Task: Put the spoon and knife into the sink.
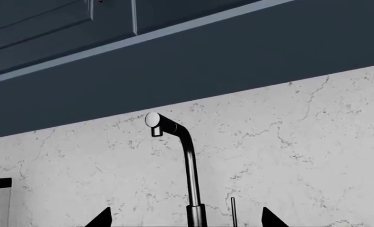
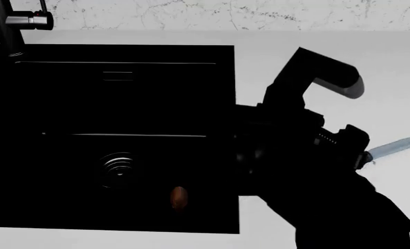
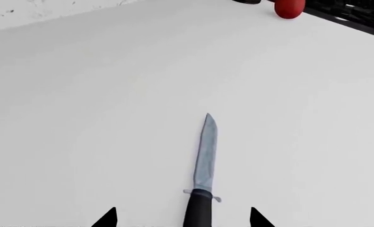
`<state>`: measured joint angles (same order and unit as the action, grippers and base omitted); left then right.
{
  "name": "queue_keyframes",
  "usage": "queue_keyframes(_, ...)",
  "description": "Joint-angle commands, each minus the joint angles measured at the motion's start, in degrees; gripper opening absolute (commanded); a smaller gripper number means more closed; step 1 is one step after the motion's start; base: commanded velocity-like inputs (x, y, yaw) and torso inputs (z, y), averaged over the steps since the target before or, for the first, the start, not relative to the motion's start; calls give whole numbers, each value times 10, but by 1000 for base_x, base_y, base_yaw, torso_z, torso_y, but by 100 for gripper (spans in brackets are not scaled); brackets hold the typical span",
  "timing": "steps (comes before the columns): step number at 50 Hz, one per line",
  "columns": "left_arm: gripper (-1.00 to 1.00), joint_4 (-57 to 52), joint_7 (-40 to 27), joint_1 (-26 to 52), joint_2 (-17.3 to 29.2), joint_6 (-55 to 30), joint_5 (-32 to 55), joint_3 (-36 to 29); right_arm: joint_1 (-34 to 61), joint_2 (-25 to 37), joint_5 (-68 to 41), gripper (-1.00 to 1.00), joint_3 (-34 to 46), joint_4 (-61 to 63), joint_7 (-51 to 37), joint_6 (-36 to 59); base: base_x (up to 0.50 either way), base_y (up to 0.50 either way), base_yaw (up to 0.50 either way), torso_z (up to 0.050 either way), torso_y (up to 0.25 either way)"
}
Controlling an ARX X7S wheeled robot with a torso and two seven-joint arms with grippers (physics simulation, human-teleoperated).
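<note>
— So where do things stand with the cutlery?

— Well, the small spoon with the reddish-brown oval bowl already lies on the floor of the large rectangular black sink, just beside the round ribbed metal drain. The short knife with the thick black handle and pointed silver-grey blade is flat on the white counter, right of the basin and well apart from its rim.

— And the right tool?

— The right tool hangs over the knife with its two fingertips spread, one on each side of the black handle, nothing pinched yet. From the head camera the arm hides most of the handle; nearly the whole blade shows.

— How should the grasp go?

— I judge it best to come straight down, keep the handle centred between the tips, and close across the thick handle, not the thin blade, which would likely slip. Then lift clear of the counter before swinging over the rim.

— The left tool?

— The left tool is spread too, empty, pointing at the dark curved faucet and the marbled backsplash. It could stay out of the way.
</note>
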<state>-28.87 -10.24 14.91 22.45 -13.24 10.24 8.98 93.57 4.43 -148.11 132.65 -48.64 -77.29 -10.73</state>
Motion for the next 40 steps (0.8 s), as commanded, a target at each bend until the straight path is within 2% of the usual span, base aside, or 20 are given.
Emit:
queue_keyframes(1,100,8,0,-2,0,9,2,0,-10,-4,4,100,-2,-14,-3,10,0,0,0,0,0)
queue_keyframes(30,100,29,-2,3,0,20,0,-9,-61,-41,14,100,-16,-143,23,84,0,0,0,0,0)
queue_keyframes(40,100,35,-3,6,0,24,0,-11,-81,-44,69,100,-72,-177,19,112,0,0,0,0,0)
